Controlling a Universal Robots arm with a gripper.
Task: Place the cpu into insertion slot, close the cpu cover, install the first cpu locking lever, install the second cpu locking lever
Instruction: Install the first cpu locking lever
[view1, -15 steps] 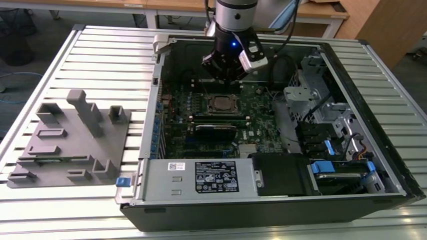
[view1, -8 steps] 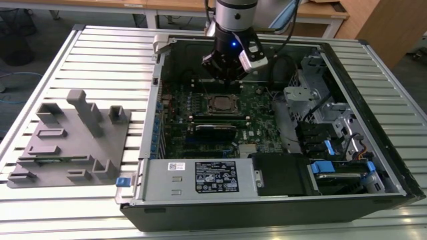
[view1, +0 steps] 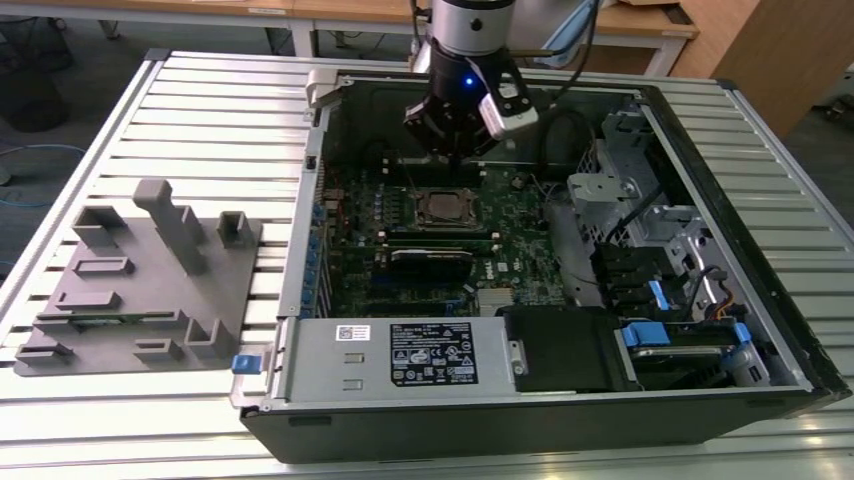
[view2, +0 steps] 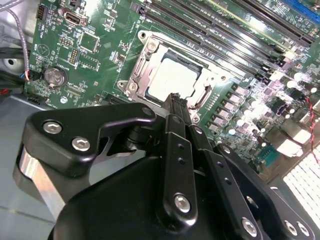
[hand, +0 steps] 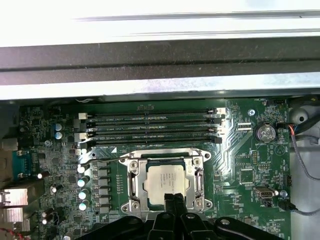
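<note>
Peeked inside the open PC case (view1: 534, 430)

Found one cpu (hand: 167, 179) seated in the insertion slot (hand: 134, 205), one cpu cover (hand: 197, 172) lying flat around it, four memory slots (hand: 150, 127) just beside. Caught the gripper (hand: 175, 199) over the socket's edge, fingers pinched together on nothing.

Cpu (hand: 167, 180) seated in the insertion slot (view2: 186, 57), just beside the memory slots (hand: 150, 127)
I see the chip lying flat, its dull silver-grey top up, edges parallel to the long black memory slots; the dark socket shows as a thin band around it, and the cpu cover (hand: 135, 182) lies down flat over the slot, its silver frame ringing the chip, which shows through the square window
</note>
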